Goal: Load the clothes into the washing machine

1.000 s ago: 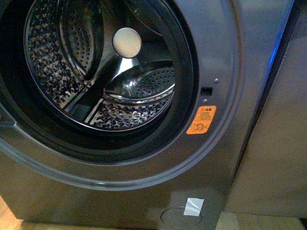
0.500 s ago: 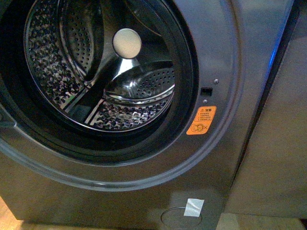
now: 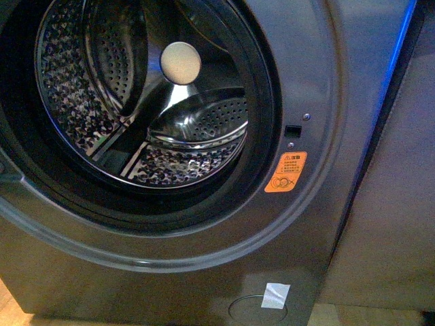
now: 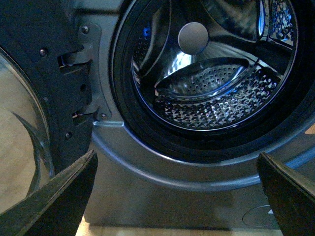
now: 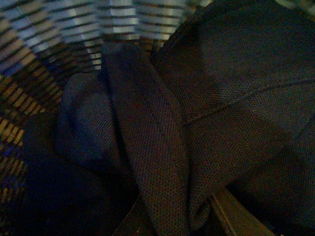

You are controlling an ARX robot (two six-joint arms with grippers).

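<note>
The grey washing machine (image 3: pixel 319 75) fills the front view, its black-rimmed porthole open on the empty perforated steel drum (image 3: pixel 183 129). An orange sticker (image 3: pixel 285 172) sits right of the porthole. Neither arm shows in the front view. In the left wrist view my left gripper (image 4: pixel 177 196) is open and empty, its fingers (image 4: pixel 64 196) wide apart in front of the machine's lower front, below the drum (image 4: pixel 211 93). In the right wrist view my right gripper (image 5: pixel 170 219) is shut on a fold of the dark navy mesh clothes (image 5: pixel 162 132), which fill the view.
The open door (image 4: pixel 29 113) with its hinge hangs beside the porthole in the left wrist view. A woven slatted basket wall (image 5: pixel 54 39) lies behind the clothes. A blue-lit gap and grey panel (image 3: pixel 401 170) stand right of the machine. A white tape patch (image 3: pixel 275 295) marks the lower front.
The front view has shifted very slightly. Nothing else has visibly changed.
</note>
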